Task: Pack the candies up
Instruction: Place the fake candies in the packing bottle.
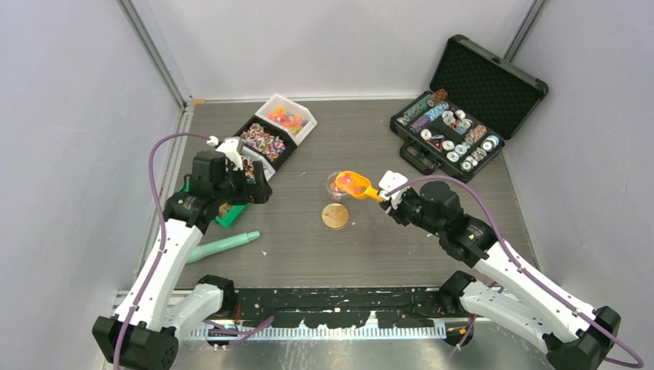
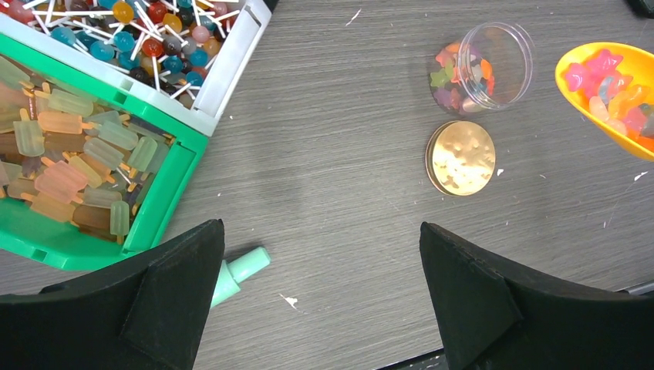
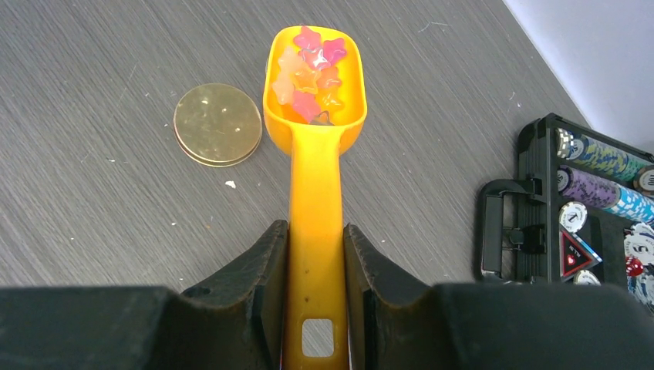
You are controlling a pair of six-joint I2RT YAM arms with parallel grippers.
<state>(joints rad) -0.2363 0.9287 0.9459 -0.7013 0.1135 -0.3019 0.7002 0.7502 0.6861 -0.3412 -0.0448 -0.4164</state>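
My right gripper (image 3: 315, 247) is shut on the handle of the orange scoop (image 3: 316, 116) and also shows in the top view (image 1: 388, 194). The scoop holds several pink and orange star candies (image 3: 312, 73) above the table, just right of a clear jar (image 2: 482, 65) with some candies inside. The jar's flat gold disc (image 2: 461, 157) lies beside it. My left gripper (image 2: 322, 254) is open and empty over the table, near a green bin (image 2: 170, 193) of pastel candies. More candies fill the white bin (image 1: 287, 117) and black bin (image 1: 262, 142).
A mint-green pen-like tool (image 1: 224, 245) lies at the front left. An open black case of poker chips (image 1: 455, 123) stands at the back right, close to my right arm. A white bin of lollipops (image 2: 231, 54) adjoins the green bin.
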